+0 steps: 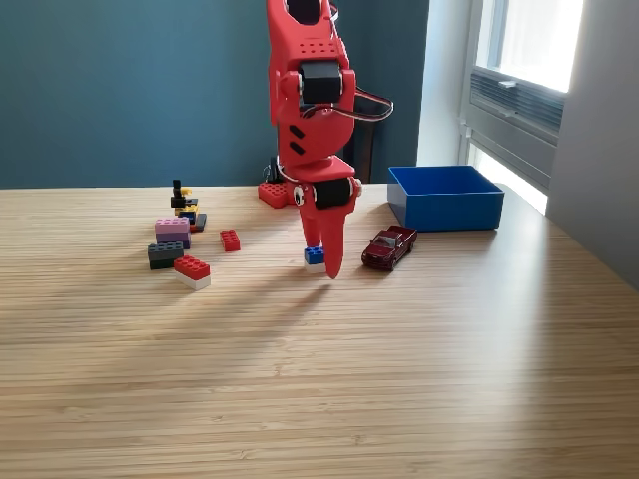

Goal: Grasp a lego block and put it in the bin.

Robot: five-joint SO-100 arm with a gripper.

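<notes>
Your gripper [324, 261] points down at the small blue block [315, 255]; whether its fingers are apart or clamped, I cannot tell. Confirm the block sits between them before lifting. The bin [445, 198] waits far right, beyond the toy car [389, 245].

Daylight pours in from a window [524, 60] at the exterior view's upper right, its panes blown out to white. The wooden table [319, 379] is unevenly bright, with soft shadows stretching leftward from the red arm [310, 110]. Focus is sharp throughout.
</notes>
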